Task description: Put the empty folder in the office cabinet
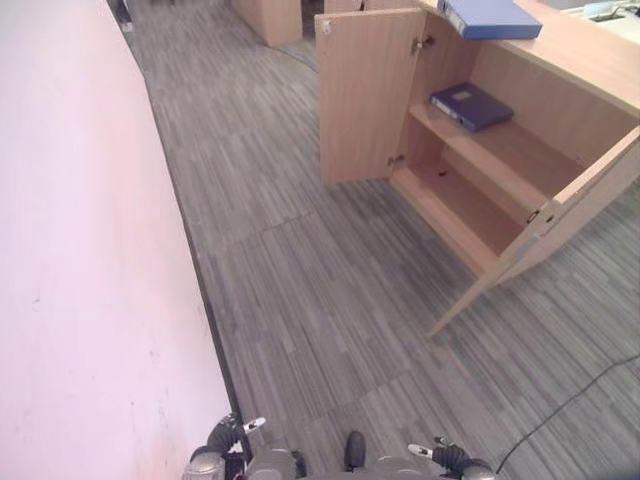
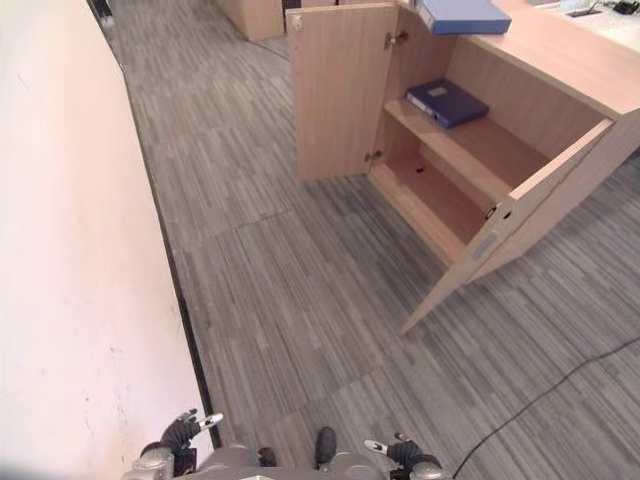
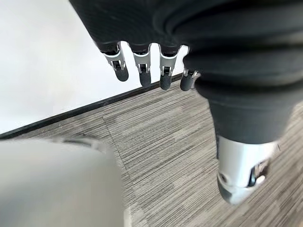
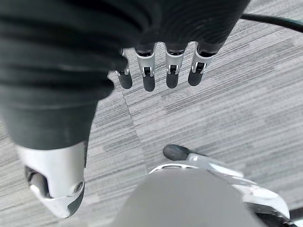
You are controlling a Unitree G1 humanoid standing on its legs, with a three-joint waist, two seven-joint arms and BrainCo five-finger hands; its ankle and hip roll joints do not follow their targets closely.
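A wooden office cabinet [image 1: 520, 160] stands at the upper right with both doors swung open. The left door [image 1: 365, 95] sticks out toward the aisle and the right door [image 1: 585, 195] angles toward me. One dark blue folder [image 1: 471, 105] lies flat on the upper shelf. A lighter blue folder [image 1: 489, 17] rests on the cabinet's top. My left hand [image 3: 142, 66] hangs low by my side, fingers straight and holding nothing. My right hand [image 4: 161, 71] hangs the same way, open and empty. Both are far from the cabinet.
A white wall [image 1: 80, 250] with a black baseboard runs along the left. Grey striped carpet [image 1: 320, 290] lies between me and the cabinet. The lower shelf [image 1: 455, 205] is bare. More wooden furniture [image 1: 270, 18] stands at the far end.
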